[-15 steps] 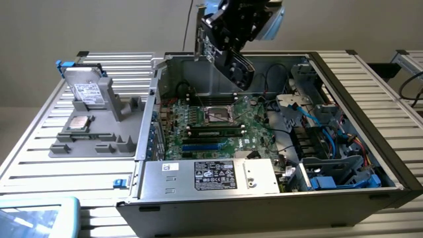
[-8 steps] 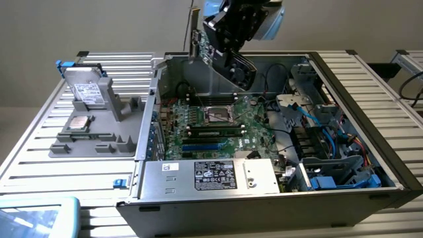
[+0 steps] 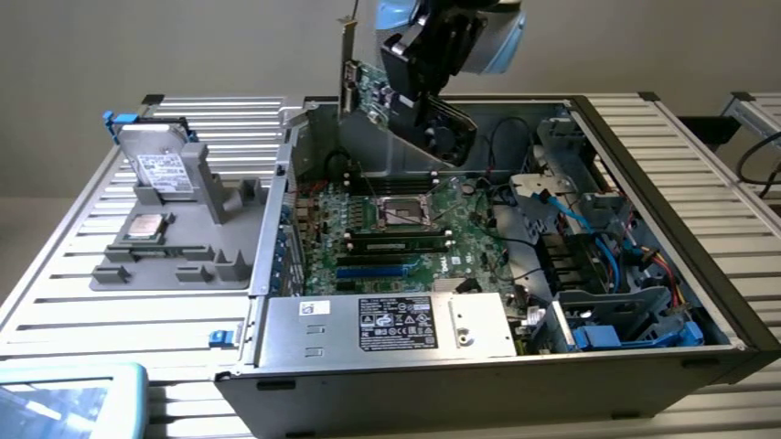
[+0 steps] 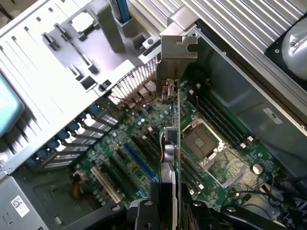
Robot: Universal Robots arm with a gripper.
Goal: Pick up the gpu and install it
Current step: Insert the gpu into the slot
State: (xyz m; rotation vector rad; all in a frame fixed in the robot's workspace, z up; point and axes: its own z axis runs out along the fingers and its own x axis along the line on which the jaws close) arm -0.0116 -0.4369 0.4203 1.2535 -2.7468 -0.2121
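Note:
The gpu point(image 3: 369, 95) hangs in the air above the rear of the open computer case point(image 3: 659, 219), green circuit face toward the exterior view's left. Its silver end bracket point(image 3: 347, 41) points upward. My gripper point(image 3: 430, 78) comes down from the top of the exterior view and is shut on the card's black side and edge. In the wrist view I see the gpu point(image 4: 171, 143) edge-on between my fingers point(image 4: 144, 215), its bracket point(image 4: 177, 55) at the far end. It hovers over the motherboard point(image 4: 144, 143) beside the CPU socket point(image 4: 201, 143), apart from the board.
The motherboard point(image 3: 403, 229) carries expansion slots point(image 4: 139, 160), a seated memory stick point(image 3: 397, 244) and cables point(image 3: 610, 238) on the exterior view's right. A power supply point(image 3: 390, 325) fills the case front. On the left, a grey fixture point(image 3: 183, 229) holds a hard drive point(image 3: 159, 169) and a chip point(image 3: 146, 227).

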